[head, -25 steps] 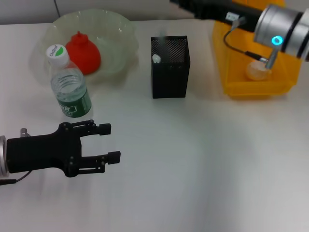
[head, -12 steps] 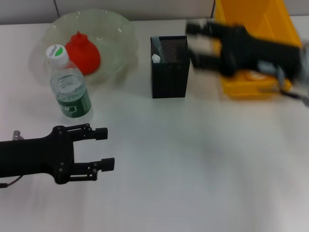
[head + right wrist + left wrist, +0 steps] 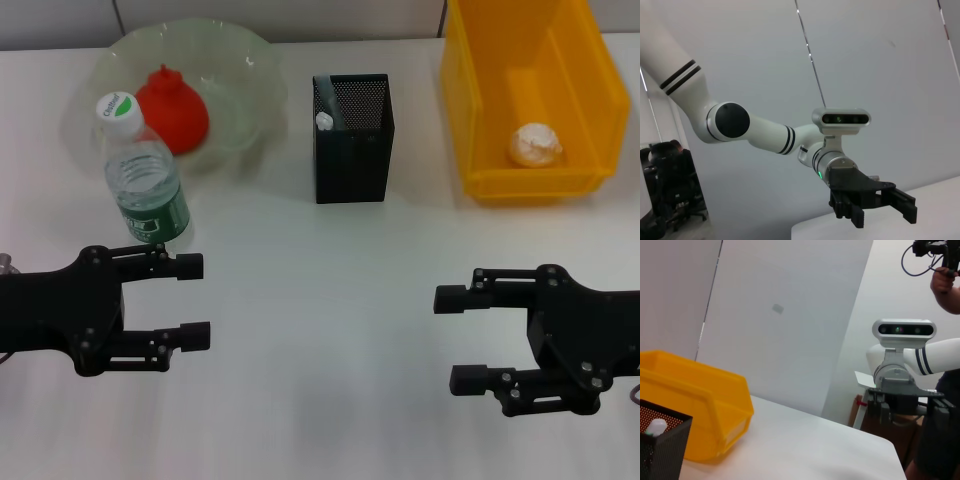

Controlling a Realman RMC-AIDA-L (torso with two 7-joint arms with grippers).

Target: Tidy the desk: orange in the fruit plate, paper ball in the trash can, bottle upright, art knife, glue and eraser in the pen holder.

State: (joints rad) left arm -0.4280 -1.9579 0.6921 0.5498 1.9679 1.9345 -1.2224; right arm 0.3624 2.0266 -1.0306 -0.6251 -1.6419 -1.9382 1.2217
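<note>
Orange (image 3: 172,107): red-orange, small knob on top, sitting in the plate (image 3: 245,70), a pale green translucent bowl with a ruffled rim, far left of the table (image 3: 330,330). Bottle (image 3: 143,180) stands upright just in front of the plate, clear with a green label and white cap, overlapping the plate's near rim in our head view. Holder (image 3: 351,140), black mesh, stands mid-table between plate and bin; a white-tipped item (image 3: 323,122) pokes up inside at its left wall, rest of the contents we can't make out. Bin (image 3: 478,120), bright yellow, far right; paper ball (image 3: 535,144) lies on its floor near the front wall.

Left gripper (image 3: 195,301) hovers well above the near-left table, just in front of the bottle, fingers spread, gripping nothing. Right gripper (image 3: 460,339) hovers near-right, fingers also spread and empty. Nothing lies between either gripper and the objects.
</note>
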